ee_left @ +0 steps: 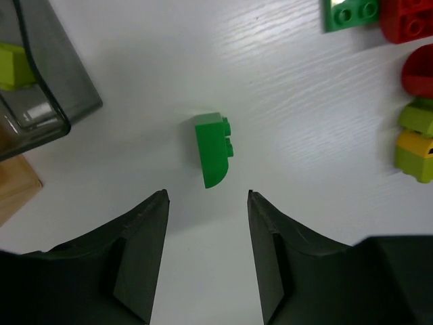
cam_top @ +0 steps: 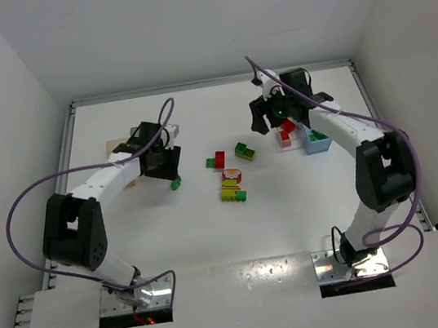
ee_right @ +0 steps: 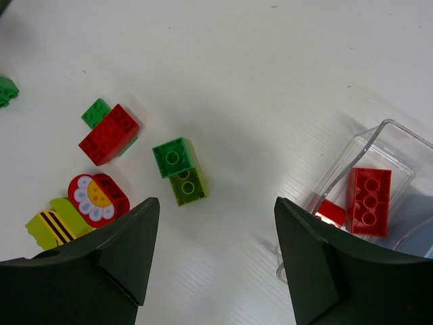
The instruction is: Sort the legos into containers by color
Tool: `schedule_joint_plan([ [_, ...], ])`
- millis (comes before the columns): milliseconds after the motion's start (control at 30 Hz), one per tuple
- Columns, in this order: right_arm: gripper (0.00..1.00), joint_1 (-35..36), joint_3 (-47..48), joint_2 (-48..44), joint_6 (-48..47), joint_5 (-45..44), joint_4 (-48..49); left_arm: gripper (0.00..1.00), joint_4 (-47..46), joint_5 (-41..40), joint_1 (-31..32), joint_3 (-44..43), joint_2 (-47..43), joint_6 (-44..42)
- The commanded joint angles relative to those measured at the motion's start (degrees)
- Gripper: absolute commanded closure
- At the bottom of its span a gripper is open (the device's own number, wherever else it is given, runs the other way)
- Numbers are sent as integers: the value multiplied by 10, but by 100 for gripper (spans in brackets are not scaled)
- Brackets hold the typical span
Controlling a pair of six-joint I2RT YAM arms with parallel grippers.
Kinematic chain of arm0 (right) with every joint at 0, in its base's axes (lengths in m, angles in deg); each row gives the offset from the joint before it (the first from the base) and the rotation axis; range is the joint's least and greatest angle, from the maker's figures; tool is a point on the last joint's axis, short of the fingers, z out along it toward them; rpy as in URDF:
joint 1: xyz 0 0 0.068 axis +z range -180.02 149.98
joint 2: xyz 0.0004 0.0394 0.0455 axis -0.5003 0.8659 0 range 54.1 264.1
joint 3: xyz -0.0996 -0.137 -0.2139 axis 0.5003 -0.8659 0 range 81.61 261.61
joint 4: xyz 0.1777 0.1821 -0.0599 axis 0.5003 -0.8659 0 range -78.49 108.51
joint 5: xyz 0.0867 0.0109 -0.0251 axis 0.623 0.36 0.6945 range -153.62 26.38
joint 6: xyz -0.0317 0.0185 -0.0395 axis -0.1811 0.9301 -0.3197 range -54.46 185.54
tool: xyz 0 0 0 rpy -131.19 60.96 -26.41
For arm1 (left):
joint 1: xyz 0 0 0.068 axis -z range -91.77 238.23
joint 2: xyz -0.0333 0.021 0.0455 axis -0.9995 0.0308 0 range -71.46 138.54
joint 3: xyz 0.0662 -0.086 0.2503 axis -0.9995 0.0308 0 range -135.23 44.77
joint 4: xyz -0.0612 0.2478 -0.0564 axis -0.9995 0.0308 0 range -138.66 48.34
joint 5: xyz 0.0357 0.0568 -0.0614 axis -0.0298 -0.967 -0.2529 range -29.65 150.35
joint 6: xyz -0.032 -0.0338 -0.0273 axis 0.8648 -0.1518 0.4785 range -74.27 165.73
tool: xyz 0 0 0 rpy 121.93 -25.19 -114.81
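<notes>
A curved green brick (ee_left: 213, 149) lies on the white table just ahead of my open, empty left gripper (ee_left: 208, 196); it also shows in the top view (cam_top: 176, 184). A smoky grey bin (ee_left: 40, 88) holding a lime brick (ee_left: 13, 64) stands to its left. My right gripper (ee_right: 216, 203) is open and empty, above bare table. A green-and-lime cluster (ee_right: 179, 169) lies ahead of it, and a clear bin (ee_right: 399, 145) with a red brick (ee_right: 369, 200) and a smaller red piece (ee_right: 331, 211) is at its right.
A red-and-green cluster (ee_right: 108, 132), a red flower brick (ee_right: 98, 196) and a striped lime brick (ee_right: 51, 227) lie mid-table. A light blue bin (cam_top: 319, 145) stands beside the clear one. A tan-orange edge (ee_left: 13, 189) shows beside the grey bin. White walls enclose the table.
</notes>
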Motion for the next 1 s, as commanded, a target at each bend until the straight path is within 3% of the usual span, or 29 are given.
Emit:
schedule_joint_plan([
  [0,30,-1,18,-32,-7,9,10,45,23,-17,-7,2,27,-7],
  [400,30,-12,1,-54,-7,-1,5,45,0,19,-7,-33,115,9],
  [533,30,-12,-13,-66,-7,-6,5,54,-24,19,-7,-27,132,9],
  [800,30,-18,-33,-97,-18,-25,5,93,-60,79,-7,-38,139,-1],
  [967,30,-36,-56,-154,23,-128,28,94,-131,203,11,-61,48,-15],
])
